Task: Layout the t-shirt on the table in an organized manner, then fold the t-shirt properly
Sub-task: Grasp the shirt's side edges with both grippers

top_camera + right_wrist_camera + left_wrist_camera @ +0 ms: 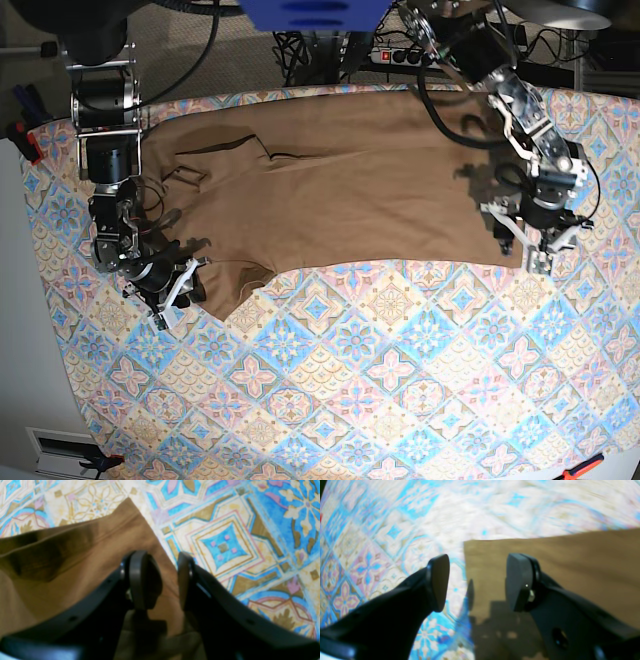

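While hovering over the t-shirt (545, 575) corner, left gripper (477, 582) spread, grasping nothing. Right gripper (157, 580) parted astride the sleeve edge, nothing pinched. From base: shirt flat on the table (350, 380). Risk: closing too high, missing cloth or bunching it.

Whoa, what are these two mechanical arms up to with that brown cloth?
A two-armed robot is laying a tan-brown cotton t-shirt flat on the pastel tiled table. The left end effector hovers open over the shirt's hem corner; the right end effector, also open, straddles a sleeve edge. Neither grips anything. No fold has been made yet.
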Controlling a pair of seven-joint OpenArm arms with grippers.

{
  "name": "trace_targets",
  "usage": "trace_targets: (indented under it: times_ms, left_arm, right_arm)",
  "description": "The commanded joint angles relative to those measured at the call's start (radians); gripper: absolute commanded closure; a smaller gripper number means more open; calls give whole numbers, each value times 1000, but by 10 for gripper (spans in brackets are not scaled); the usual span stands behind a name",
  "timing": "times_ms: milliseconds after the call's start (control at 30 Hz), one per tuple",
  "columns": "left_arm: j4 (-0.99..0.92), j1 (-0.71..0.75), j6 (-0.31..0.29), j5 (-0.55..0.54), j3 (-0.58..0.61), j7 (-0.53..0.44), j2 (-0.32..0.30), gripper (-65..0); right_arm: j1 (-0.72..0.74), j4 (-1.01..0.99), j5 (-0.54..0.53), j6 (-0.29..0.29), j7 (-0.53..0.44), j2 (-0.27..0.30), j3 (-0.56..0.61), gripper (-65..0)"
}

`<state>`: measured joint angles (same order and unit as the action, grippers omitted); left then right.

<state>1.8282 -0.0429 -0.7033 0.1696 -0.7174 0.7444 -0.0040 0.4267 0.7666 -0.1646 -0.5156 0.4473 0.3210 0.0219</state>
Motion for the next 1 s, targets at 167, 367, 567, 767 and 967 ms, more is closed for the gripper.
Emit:
trace_targets:
  times_ms: [167,367,567,767,967]
  left_arm:
    - [-198,-130,5,-12,-100,-18,-92,-348]
    - [-305,-150,5,-12,-104,-21,-162,-348]
    - [-509,-211,5,-17,-103,-23,-210,-348]
    - [-585,-249,5,-20,-60,-23,-230,-348]
    - [-628,-249,5,-20,20,-23,-222,-342]
  right_arm:
    - [-5,-3,21,-21,74,0,8,-196]
    - [-7,-3,21,-21,75,0,8,-196]
    - [-7,-3,21,-21,75,0,8,-196]
    - [-7,-3,21,-21,77,0,8,-196]
    - [-7,-3,21,-21,77,0,8,-196]
